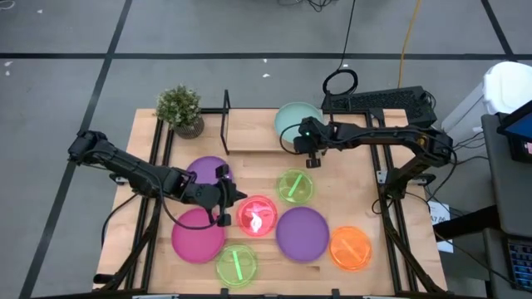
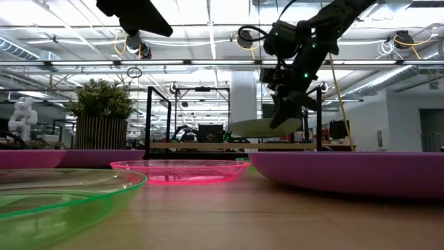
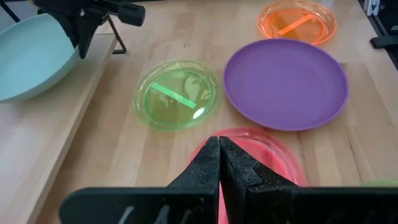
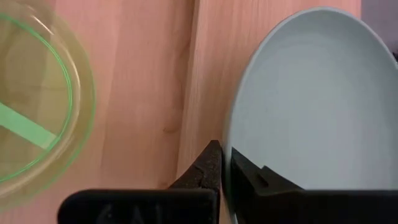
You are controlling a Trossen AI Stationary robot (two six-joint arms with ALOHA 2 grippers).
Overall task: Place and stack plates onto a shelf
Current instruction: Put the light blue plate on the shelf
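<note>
My right gripper is shut on a teal plate, which it holds over the right end of the light-wood shelf. The teal plate also shows in the low view and in the left wrist view. My left gripper is shut and empty, raised above the left edge of a red-pink plate that lies flat on the table. Two purple plates, a magenta plate, two lime-green plates and an orange plate lie on the tabletop. My right gripper pinches the teal plate's rim on the side toward the table's near edge, one finger on the inner face and one on the outside. The fingers come from above, pointing down. The plate is lifted clear above the shelf board, slightly tilted.
A potted plant stands at the shelf's left end, and black wire uprights rise from the shelf. A keyboard lies at the table's far right. Bare wood shows on the shelf between the plant and the teal plate.
</note>
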